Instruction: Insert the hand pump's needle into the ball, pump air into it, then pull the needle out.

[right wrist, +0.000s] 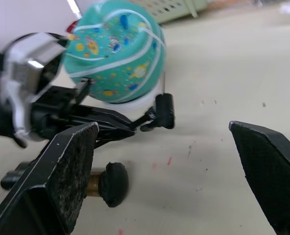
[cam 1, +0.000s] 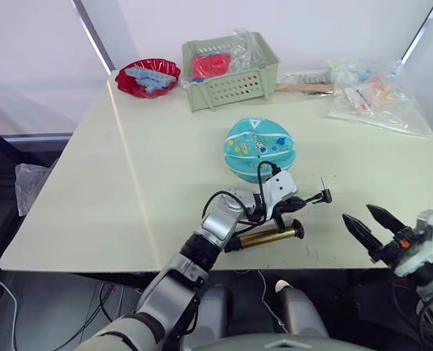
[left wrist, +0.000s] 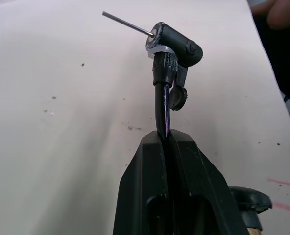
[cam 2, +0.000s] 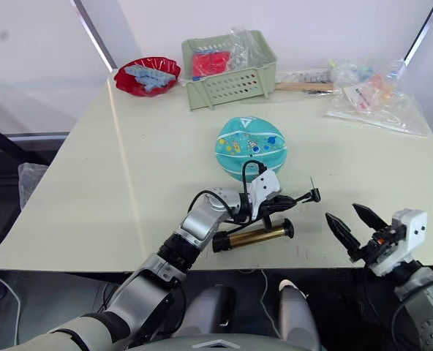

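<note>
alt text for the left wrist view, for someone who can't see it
The left gripper is shut on the pump's black hose, holding its black fitting and thin metal needle above a pale table. The pump's black end cap shows beside the fingers.

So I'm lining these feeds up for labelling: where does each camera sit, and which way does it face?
Left eye view: on the head, looking forward and down over the table; both arms show, the left end effector shut on the hose.
Right eye view: the stereo twin, same scene, with the open right end effector.
Left wrist view: looks along its fingers at the needle.
Right wrist view: looks between its spread fingers toward the ball.
Both wrist views share the needle fitting and the hand pump.
</note>
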{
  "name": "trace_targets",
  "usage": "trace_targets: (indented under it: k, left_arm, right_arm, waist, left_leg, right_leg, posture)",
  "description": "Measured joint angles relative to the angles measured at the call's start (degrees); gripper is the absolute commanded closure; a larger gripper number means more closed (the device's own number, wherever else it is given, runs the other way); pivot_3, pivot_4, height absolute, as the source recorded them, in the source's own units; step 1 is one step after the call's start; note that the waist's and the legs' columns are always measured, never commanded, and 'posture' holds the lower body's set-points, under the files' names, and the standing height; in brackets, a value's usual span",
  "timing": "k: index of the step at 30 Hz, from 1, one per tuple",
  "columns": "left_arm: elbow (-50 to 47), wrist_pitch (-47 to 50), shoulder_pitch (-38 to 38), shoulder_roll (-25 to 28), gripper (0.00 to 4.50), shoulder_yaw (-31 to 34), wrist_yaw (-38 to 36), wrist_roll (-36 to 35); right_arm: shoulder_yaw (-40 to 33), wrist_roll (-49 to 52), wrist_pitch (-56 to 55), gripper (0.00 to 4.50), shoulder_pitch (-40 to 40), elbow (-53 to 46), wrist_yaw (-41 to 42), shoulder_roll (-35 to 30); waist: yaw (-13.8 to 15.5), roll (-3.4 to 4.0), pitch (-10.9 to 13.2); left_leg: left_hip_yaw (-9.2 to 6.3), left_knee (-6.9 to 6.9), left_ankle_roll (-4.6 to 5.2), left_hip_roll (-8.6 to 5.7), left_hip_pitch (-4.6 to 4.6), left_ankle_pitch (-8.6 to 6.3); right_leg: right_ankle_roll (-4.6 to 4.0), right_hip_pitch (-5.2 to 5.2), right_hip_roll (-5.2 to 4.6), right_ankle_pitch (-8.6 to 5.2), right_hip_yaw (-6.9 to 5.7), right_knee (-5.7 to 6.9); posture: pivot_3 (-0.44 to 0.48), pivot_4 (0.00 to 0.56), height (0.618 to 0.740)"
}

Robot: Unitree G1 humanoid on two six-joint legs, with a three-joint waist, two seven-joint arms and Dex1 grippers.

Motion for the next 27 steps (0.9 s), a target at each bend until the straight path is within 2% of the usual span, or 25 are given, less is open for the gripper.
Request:
trace_targets:
  k: [5, 12, 21, 24, 27]
  left_arm:
    - [-2.3, 0.1, 0.3, -0.6, 4.46, 0.4, -2.4, -2.4]
    - [-4.5, 1.4, 1.4, -0.5, 4.46, 0.2, -4.2, -3.8]
    - [-5.3, 2.3, 1.7, -0.5, 4.46, 0.2, -4.3, -3.9]
    - [-5.3, 2.4, 1.7, -0.5, 4.5, 0.2, -4.3, -3.9]
    - [-5.3, 2.4, 1.8, -0.5, 4.5, 0.2, -4.3, -3.9]
  right_arm:
    - [1.7, 4.3, 4.9, 0.0, -5.0, 1.1, -5.0, 2.2]
    - [1.2, 11.1, 9.2, 0.0, -8.5, 3.8, -5.1, 2.0]
    - [1.2, 14.8, 10.9, 0.0, -9.1, 3.9, -3.8, 1.5]
    - [1.3, 15.3, 11.0, 0.71, -9.1, 3.9, -3.6, 1.3]
    - [1.2, 15.3, 10.9, 2.23, -9.0, 3.9, -3.4, 0.8]
  waist:
    - [0.1, 0.03, 0.0]
    - [-0.1, 0.03, 0.0]
    - [0.0, 0.03, 0.0]
    - [0.0, 0.03, 0.0]
    - [0.0, 0.03, 0.0]
  left_leg:
    - [-0.05, 0.0, 0.0, -0.04, -0.04, 0.0]
    - [-0.04, 0.0, 0.01, -0.04, 0.0, 0.01]
    - [-0.04, 0.0, 0.01, -0.05, -0.01, 0.01]
    - [-0.04, 0.0, 0.01, -0.05, -0.01, 0.01]
    - [-0.04, 0.0, 0.01, -0.05, -0.01, 0.01]
  right_leg:
    - [-0.04, 0.0, -0.01, 0.07, -0.03, 0.01]
    - [-0.01, 0.0, 0.03, 0.06, -0.03, 0.05]
    - [0.05, 0.0, 0.02, 0.04, -0.03, 0.05]
    - [0.05, 0.0, 0.02, 0.04, -0.02, 0.05]
    - [0.06, 0.0, 0.03, 0.03, -0.03, 0.05]
  posture:
    - [0.0, 0.15, 0.737]
    - [0.0, 0.15, 0.737]
    - [0.0, 0.15, 0.737]
    - [0.0, 0.15, 0.737]
    - [0.0, 0.15, 0.737]
